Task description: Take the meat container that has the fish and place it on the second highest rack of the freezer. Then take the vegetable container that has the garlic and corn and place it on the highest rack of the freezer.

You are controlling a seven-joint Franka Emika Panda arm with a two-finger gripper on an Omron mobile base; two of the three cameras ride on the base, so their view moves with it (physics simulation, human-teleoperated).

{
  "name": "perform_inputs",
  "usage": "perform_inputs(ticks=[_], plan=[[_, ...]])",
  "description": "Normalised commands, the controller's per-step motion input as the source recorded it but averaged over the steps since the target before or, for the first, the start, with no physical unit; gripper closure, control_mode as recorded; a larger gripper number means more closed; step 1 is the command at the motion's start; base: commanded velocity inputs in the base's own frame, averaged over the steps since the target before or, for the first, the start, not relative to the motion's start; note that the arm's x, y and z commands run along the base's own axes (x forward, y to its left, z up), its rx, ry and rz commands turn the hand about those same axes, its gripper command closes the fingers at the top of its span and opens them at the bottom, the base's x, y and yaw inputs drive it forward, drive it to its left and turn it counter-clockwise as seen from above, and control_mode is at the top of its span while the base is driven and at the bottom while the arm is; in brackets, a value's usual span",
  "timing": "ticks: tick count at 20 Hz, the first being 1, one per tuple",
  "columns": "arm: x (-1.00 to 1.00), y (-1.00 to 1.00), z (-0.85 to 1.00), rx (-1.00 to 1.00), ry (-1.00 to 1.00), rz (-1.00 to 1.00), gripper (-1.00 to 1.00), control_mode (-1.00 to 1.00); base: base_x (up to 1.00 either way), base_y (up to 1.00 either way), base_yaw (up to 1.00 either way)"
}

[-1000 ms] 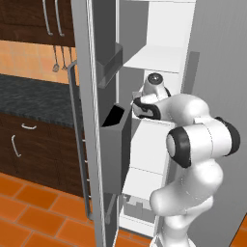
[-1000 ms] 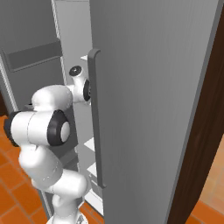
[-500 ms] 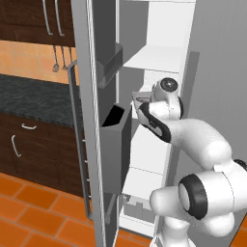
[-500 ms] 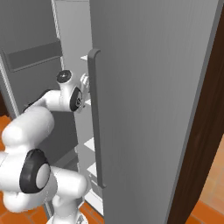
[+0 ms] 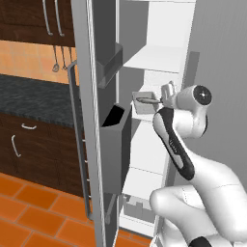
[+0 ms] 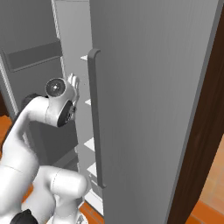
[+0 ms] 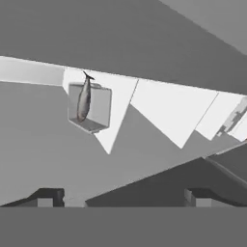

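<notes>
**Fish tray on a freezer shelf, gripper empty**

The freezer stands open, its door swung out to the left with grey bins along its inner face. The tray with the fish sits on a white shelf inside, the second one down of those I can see from the left, below another shelf. The fish lies along the tray, its tail poking a little past one end.

The arm reaches in beside the closed right door, its wrist bent toward the shelves. From the hand camera the gripper has its two fingers spread wide with nothing between them, and the tray lies well apart from them, up ahead on its white shelf, with the fish resting in it. More white shelves fan out to the side in that view.

To the left of the freezer runs a dark counter over wooden cabinets, with utensils hanging on the orange wall above. The floor is orange tile.
</notes>
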Motion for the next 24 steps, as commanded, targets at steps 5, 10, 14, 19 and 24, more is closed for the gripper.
perform_inputs(ticks=[5, 10, 14, 19, 24], plan=[[-1.00, 0.00, 0.63, 0.00, -0.23, 0.13, -1.00, -1.00, 0.00, 0.00, 0.00], [-1.00, -0.03, 0.31, 0.00, -0.16, 0.09, -1.00, -1.00, 0.00, 0.00, 0.00], [-0.50, 0.00, 0.04, 0.00, -0.05, 0.05, -1.00, 1.00, -0.50, -0.02, 0.09], [0.00, 0.00, 0.00, 0.00, 0.00, 0.00, -1.00, 1.00, -1.00, 0.00, 0.36], [0.00, 0.00, 0.00, 0.00, 0.00, 0.00, -1.00, 1.00, -1.00, 0.35, 0.56]])
